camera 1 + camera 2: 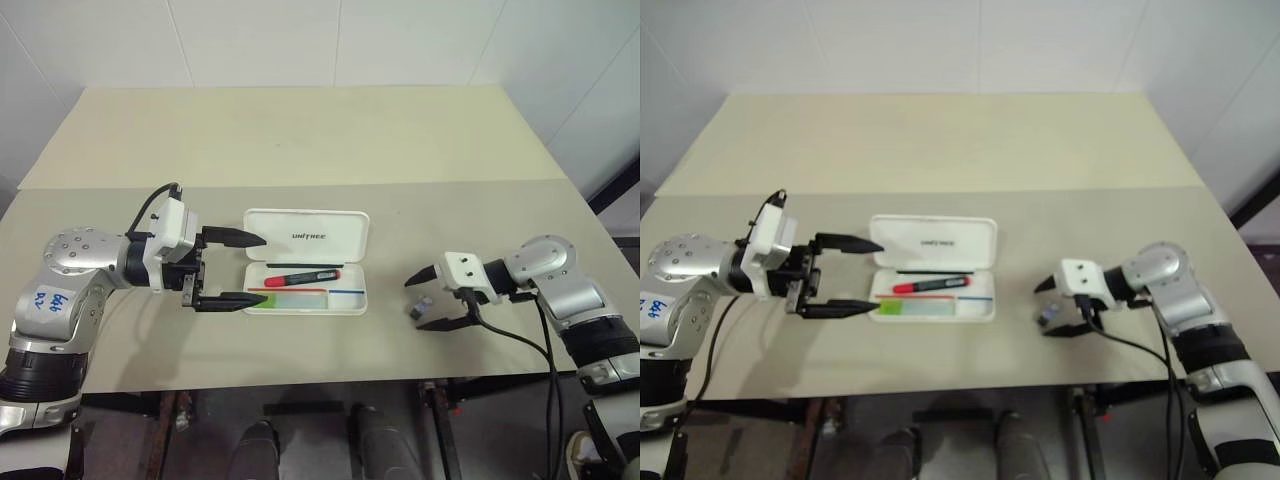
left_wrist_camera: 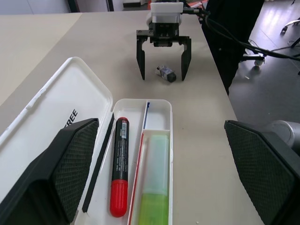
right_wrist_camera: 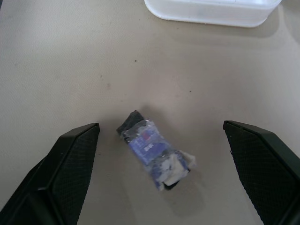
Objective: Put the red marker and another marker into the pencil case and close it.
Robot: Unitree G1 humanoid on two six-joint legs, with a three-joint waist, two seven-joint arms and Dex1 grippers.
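The white pencil case (image 1: 345,232) lies open at the table's middle, lid tipped back. In its tray lie the red marker (image 1: 300,277), black with a red cap, and beside it another marker (image 1: 292,299), pale green. Both also show in the left wrist view, the red marker (image 2: 119,173) next to the green one (image 2: 154,192). My left gripper (image 1: 263,268) is open at the case's left end, one finger by the lid and one by the tray's front edge. To the right of the case, my right gripper (image 1: 415,303) is open with nothing in it.
A small dark stub in a crumpled wrapper (image 3: 152,150) lies on the table between the right gripper's fingers (image 3: 77,159), untouched. The same stub (image 1: 422,307) sits right of the case, near the table's front edge. The far half of the beige table (image 1: 300,130) is bare.
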